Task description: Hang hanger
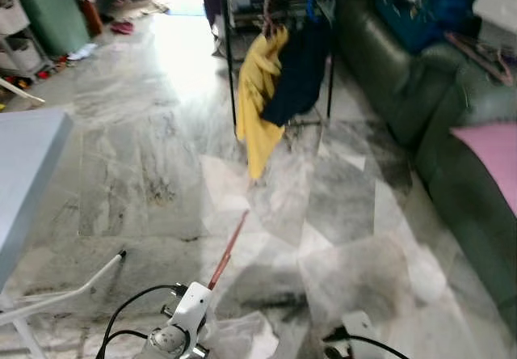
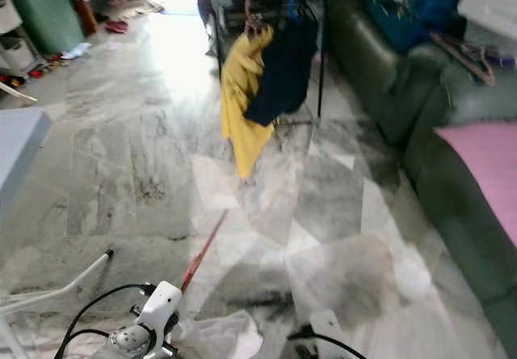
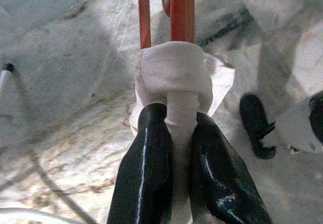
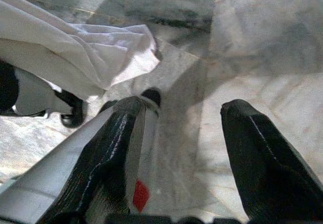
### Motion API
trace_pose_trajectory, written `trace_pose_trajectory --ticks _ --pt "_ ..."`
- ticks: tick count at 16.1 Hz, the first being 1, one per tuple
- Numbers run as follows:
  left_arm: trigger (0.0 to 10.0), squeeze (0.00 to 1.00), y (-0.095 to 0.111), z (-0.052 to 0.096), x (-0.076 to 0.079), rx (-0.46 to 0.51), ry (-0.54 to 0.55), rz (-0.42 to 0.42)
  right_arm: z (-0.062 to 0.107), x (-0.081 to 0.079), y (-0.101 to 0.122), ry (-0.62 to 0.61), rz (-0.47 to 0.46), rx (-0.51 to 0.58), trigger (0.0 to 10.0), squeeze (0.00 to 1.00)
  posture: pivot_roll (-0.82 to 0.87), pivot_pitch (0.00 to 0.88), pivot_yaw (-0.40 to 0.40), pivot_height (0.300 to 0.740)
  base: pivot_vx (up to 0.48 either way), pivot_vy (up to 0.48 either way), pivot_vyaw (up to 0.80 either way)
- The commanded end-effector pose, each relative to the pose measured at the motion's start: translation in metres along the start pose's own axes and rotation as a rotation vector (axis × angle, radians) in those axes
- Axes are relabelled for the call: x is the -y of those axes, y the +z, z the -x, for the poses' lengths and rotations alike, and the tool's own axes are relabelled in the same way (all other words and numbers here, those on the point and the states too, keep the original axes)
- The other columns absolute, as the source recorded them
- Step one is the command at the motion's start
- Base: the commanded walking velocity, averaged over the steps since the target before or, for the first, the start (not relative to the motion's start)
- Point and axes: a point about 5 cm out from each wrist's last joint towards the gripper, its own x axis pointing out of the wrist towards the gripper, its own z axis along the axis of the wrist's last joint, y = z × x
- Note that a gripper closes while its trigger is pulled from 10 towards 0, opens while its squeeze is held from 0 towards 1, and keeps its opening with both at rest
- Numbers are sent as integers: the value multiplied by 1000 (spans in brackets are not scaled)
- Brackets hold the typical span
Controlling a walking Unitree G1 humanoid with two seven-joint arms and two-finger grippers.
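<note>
No text, label, brand, number or sign can be read in these views.

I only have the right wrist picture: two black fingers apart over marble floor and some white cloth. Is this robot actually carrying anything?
Observer: Yes. The left claw is shut on a red hanger with white cloth bunched over it.
Operator: Where would it hang that?
Observer: In the head views, a dark clothes rack stands ahead across the marble floor.
Operator: Is anything on the rack already?
Observer: A yellow garment and a dark navy one hang from it.
Operator: Anything beside the path?
Observer: A dark green sofa runs along the robot's right, with a pink cushion on it.
</note>
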Motion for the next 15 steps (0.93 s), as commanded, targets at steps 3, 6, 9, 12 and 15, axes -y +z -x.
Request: trace_pose_trajectory --ticks 3,6,9,12,15 --pt "10000 0 7 -1 -5 30 25 92 1 -2 2 -62 -152 95 10000 0 -145 99 -20 740 0 0 0" --pt "10000 0 53 -2 -26 203 90 161 4 0 11 -113 -305 265 10000 0 -154 103 -11 740 0 0 0" --pt "10000 0 119 4 -45 438 129 241 8 40 122 -136 -306 557 10000 0 -162 104 -9 740 0 0 0" --pt "10000 0 171 14 -46 622 125 278 7 33 127 -115 -293 581 10000 0 -163 104 -9 740 0 0 0" --pt "10000 0 186 17 -40 687 107 255 4 25 118 -89 -285 542 10000 0 -160 104 -7 740 0 0 0"
